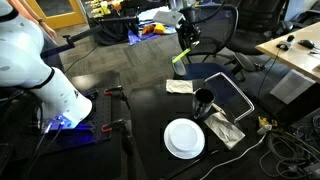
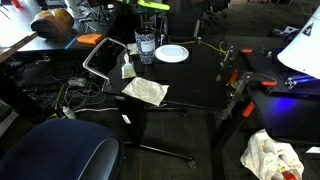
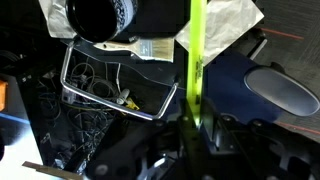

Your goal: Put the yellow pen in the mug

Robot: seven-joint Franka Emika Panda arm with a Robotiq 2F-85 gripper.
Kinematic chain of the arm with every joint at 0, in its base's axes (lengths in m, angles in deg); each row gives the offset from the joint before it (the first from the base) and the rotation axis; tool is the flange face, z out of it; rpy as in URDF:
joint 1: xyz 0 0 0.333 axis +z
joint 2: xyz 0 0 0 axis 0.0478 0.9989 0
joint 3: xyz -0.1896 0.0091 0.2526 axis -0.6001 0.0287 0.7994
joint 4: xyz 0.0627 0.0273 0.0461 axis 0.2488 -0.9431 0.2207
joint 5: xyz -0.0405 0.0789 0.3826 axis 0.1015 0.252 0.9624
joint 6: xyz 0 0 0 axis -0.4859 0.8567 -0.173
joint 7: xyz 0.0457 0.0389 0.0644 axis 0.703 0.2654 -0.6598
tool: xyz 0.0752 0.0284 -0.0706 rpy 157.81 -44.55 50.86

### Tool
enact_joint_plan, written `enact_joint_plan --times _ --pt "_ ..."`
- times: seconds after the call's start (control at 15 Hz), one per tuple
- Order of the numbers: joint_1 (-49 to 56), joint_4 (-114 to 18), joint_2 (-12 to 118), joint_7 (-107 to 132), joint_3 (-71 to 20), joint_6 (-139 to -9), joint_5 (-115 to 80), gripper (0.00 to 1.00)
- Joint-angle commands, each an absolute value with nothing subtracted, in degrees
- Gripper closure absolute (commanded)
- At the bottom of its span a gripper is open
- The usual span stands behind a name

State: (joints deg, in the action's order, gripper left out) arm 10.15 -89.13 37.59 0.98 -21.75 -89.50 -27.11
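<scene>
The yellow pen (image 1: pixel 180 56) lies nearly level in my gripper (image 1: pixel 185 42), which is shut on it and holds it high above the black table. The black mug (image 1: pixel 204 100) stands upright on the table below and a little to the side of the pen, apart from it. In the wrist view the pen (image 3: pixel 194 60) runs up from the jaws (image 3: pixel 190 125), and the mug (image 3: pixel 105 20) lies at the top left, its opening facing the camera. In an exterior view the pen (image 2: pixel 153 5) shows at the top edge above the mug (image 2: pixel 146 48).
A round white plate (image 1: pixel 184 138) sits next to the mug, also seen in an exterior view (image 2: pixel 172 53). A napkin (image 1: pixel 180 87), crumpled paper (image 1: pixel 225 128) and a metal wire frame (image 1: pixel 238 95) lie around the mug. Chairs, cables and desks surround the table (image 1: pixel 140 115).
</scene>
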Motion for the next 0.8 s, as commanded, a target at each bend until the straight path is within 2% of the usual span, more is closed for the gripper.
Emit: enact_joint_plan --times 0.0,0.2,0.27,0.73 --pt "8.8 -88.8 37.5 0.8 -20.0 -89.4 -26.8 0.81" --pt "8.8 -88.7 37.5 0.8 -19.8 -89.4 -26.7 0.81" --pt "8.7 -88.7 37.5 0.8 -19.8 -89.4 -26.7 0.95" --pt "7.3 -88.8 36.4 31.6 -20.8 -89.0 -52.3 0.95"
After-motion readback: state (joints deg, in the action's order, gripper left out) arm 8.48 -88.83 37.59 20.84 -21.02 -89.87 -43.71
